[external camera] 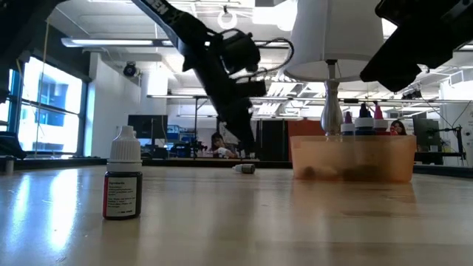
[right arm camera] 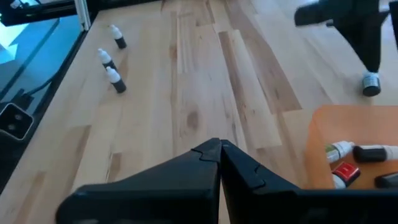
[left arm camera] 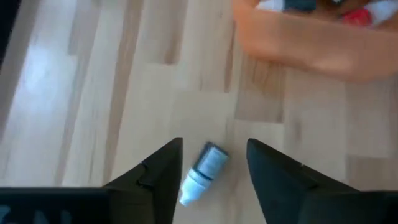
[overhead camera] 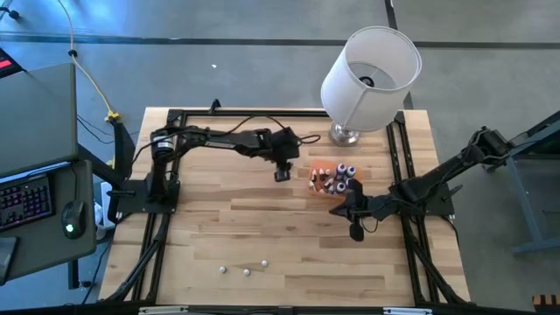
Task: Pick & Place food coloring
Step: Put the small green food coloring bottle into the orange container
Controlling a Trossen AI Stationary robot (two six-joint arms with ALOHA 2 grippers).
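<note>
A small food coloring bottle [left arm camera: 205,169], grey-blue with a whitish cap, lies on its side on the wooden table just left of the orange tray [overhead camera: 317,185]. My left gripper [left arm camera: 214,144] hangs over it, open, slanting down, one finger on each side without touching it. In the low view the lying bottle [external camera: 245,168] shows under the left gripper [external camera: 246,148]. The tray [right arm camera: 323,134] holds several more bottles [overhead camera: 341,175], some upright. My right gripper [right arm camera: 219,149] is shut and holds nothing, near the tray's near edge [overhead camera: 335,211].
Three bottles [overhead camera: 246,269] stand loose near the table's front edge; one of them [external camera: 123,183] shows upright, close, in the low view. A white-shaded lamp [overhead camera: 367,79] stands at the far edge behind the tray. Bare wood lies between the tray and the front bottles.
</note>
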